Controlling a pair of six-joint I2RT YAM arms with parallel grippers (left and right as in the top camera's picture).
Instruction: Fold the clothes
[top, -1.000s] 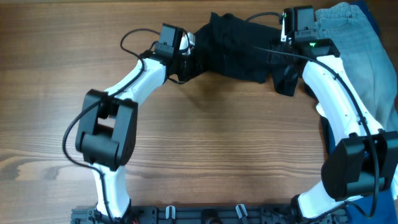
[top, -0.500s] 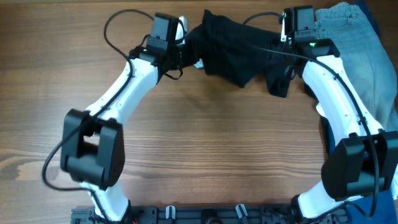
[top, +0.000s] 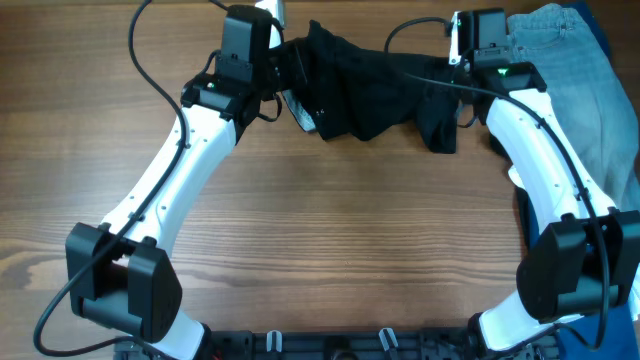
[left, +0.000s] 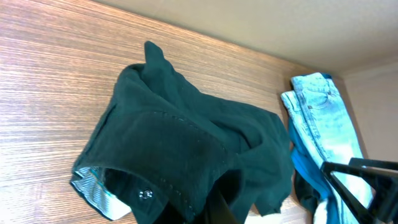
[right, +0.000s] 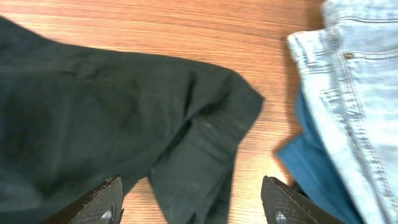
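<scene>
Clamping the clothes' (top: 365, 95) edge in our left gripper (top: 288, 78), we hover our right gripper (right: 191, 194) open near the jeans (right: 354, 81).

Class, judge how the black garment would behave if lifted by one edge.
Probably floppy: the black garment lies in soft folds and creases, so it should sag from a held edge. Pushed, its matte fabric would probably bunch rather than slide.
</scene>
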